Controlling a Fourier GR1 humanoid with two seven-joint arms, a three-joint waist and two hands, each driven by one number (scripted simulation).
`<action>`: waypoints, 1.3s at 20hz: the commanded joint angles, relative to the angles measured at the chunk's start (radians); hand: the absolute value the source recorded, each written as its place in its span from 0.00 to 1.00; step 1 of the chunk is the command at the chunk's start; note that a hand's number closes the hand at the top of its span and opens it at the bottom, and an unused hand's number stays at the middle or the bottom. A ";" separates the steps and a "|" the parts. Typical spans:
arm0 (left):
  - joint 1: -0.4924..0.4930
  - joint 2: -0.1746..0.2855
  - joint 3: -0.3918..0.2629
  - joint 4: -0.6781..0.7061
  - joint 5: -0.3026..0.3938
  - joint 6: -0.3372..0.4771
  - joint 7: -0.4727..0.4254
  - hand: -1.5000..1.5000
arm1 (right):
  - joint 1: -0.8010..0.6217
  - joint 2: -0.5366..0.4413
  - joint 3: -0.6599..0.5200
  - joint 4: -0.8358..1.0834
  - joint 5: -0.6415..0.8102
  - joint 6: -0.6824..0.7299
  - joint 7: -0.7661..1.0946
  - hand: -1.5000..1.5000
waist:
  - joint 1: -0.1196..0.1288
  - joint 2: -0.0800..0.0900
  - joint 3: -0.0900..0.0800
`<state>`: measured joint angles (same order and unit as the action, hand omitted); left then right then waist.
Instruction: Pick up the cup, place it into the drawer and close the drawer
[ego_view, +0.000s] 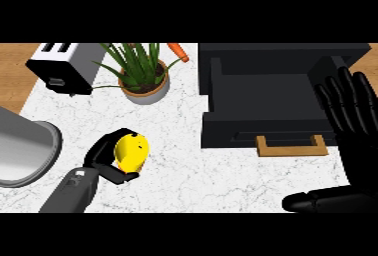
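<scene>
The left hand curls round the yellow cup over the white counter. The open black drawer (wooden handle facing the robot) lies well to its right, and beside that drawer the right hand rests open, fingers straight and upward

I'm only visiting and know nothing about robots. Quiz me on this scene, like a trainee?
1. True or false: the drawer is shut.
2. Which hand holds the cup? A. left B. right C. neither
3. Fill in: the thing left of the plant is a ____.

Key
1. False: it stands open.
2. A: the left hand curls round it.
3. toaster
</scene>
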<state>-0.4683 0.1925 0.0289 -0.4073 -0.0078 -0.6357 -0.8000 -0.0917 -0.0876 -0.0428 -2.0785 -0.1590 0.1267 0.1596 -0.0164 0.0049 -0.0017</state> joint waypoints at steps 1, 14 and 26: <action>0.025 -0.013 -0.018 -0.008 -0.002 -0.150 -0.173 1.00 | 0.008 0.010 0.008 -0.003 -0.009 0.005 -0.009 0.00 | 0.000 0.001 -0.001; 0.114 -0.087 0.227 -0.141 0.199 0.388 -0.254 1.00 | 0.005 0.012 0.022 -0.073 0.010 -0.033 0.071 0.00 | 0.017 -0.007 0.001; 0.193 -0.130 0.071 -0.688 0.236 0.378 0.095 1.00 | -0.059 -0.006 -0.018 -0.039 -0.006 -0.050 0.112 0.00 | 0.030 -0.012 0.003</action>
<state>-0.2971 0.0858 0.1560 -0.9212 0.2202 -0.2567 -0.8198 -0.1148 -0.1032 -0.0701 -2.0982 -0.1687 0.1102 0.2173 0.0083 -0.0041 0.0008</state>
